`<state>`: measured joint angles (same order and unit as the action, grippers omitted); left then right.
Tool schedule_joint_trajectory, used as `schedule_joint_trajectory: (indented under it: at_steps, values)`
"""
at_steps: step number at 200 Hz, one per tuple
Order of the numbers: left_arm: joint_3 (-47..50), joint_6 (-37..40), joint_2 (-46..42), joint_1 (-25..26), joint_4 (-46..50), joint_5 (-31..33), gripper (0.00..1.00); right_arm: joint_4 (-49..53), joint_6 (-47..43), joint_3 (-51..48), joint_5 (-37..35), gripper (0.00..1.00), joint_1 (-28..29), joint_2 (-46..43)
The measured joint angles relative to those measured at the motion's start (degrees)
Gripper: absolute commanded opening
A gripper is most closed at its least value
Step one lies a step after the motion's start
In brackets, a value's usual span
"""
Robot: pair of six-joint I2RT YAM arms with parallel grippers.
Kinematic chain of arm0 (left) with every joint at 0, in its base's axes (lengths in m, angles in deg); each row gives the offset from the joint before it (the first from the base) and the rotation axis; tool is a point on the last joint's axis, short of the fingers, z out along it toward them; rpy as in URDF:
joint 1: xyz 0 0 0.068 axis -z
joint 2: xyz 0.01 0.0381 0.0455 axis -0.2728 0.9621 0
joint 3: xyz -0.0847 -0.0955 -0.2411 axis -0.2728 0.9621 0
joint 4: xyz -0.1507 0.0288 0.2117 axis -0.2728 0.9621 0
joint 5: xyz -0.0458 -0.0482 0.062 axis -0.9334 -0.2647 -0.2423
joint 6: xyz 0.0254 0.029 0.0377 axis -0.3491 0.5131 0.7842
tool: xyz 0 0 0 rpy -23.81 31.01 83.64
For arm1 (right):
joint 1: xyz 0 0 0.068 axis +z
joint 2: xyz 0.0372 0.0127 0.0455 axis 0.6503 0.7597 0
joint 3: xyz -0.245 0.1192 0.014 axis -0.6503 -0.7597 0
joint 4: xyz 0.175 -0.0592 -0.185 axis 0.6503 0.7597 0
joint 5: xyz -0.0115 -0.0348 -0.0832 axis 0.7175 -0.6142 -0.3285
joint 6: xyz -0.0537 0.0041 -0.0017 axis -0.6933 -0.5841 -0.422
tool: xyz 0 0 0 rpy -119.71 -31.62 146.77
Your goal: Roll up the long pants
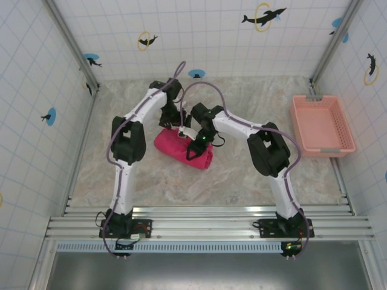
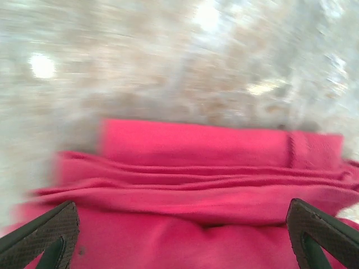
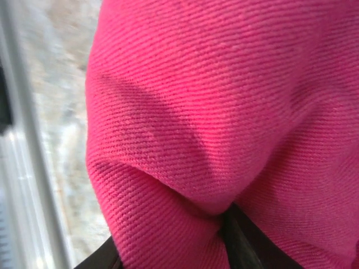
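Long pants [image 1: 183,150] lying rolled near the middle of the table [image 1: 242,109], left claw [image 2: 182,221] hovering at the roll's 12 o'clock edge, jaws gaping wide and gripping nothing, right claw [image 1: 195,147] pinching cloth toward its 4 o'clock end, pink basket [image 1: 320,127] sitting at 3 o'clock

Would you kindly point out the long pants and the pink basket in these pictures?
long pants [image 1: 170,144]: top external view, on the roll's uncovered part.
pink basket [image 1: 320,124]: top external view, on its bare floor.
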<state>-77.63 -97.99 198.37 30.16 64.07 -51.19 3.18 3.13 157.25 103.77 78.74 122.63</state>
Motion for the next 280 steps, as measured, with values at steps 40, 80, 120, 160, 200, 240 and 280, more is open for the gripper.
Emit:
schedule_joint_trajectory:
  at_steps: [40, 80, 120, 160, 200, 240, 280]
  values:
    - [-1.2, 1.79, -7.1, -4.52, 2.73, 5.07, 0.97, 2.12, 6.51, 3.08, 13.14, 0.38, -5.86, 3.52]
    - [2.93, 2.47, -10.78, -3.39, 2.73, 5.53, 0.97, 1.75, 14.1, 7.58, 20.79, 0.39, -9.64, 8.0]
    - [7.08, 2.45, -11.52, -1.51, 1.75, 5.68, 0.97, -0.07, 18.97, 8.02, 24.92, 0.39, -11.04, 9.99]
    - [6.91, 2.29, -11.34, 1.79, 0.92, 6.69, 0.97, -1.03, 20.79, 8.02, 27.17, 0.39, -11.19, 11.06]
    - [0.63, 1.77, -5.38, 4.52, 1.97, 8.61, 0.97, -1.66, 21.62, 8.02, 27.63, 0.39, -11.43, 11.32]
    - [-7.87, 1.09, 4.37, 5.09, 6.73, 11.78, 0.97, -2.43, 23.04, 8.07, 27.58, 0.39, -11.78, 11.82]
    - [-9.81, 0.39, 5.62, 5.29, 8.94, 13.38, 0.97, -3.08, 23.78, 7.41, 29.79, 0.39, -12.57, 12.48]
